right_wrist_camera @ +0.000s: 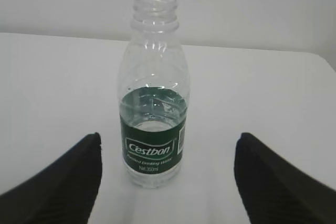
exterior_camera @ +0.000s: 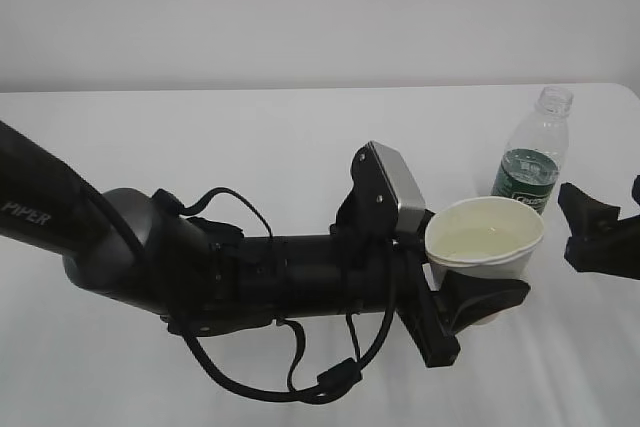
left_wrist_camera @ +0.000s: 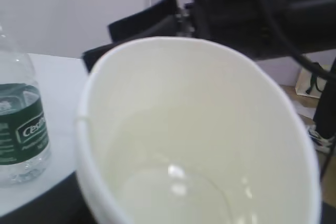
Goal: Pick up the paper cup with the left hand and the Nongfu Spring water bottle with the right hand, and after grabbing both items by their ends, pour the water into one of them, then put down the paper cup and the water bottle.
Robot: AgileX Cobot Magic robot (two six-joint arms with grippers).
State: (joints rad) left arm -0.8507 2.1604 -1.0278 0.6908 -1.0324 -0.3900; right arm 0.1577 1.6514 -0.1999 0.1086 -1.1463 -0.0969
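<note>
I've one paper cup (exterior_camera: 484,238) clamped in my left pincer (exterior_camera: 470,297); one bottle (exterior_camera: 532,154), upper right near the counter (exterior_camera: 250,147) edge; right pincer (right_wrist_camera: 168,182) gapes, empty.

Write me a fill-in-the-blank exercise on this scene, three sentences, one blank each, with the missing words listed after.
1. The left hand is shut on the paper ____.
2. The Cestbon water bottle stands upright on the table with no ____ on its neck.
3. The right hand has its jaws ____, with the bottle standing free ahead of the gap between them.

Missing words: cup; cap; open
</note>
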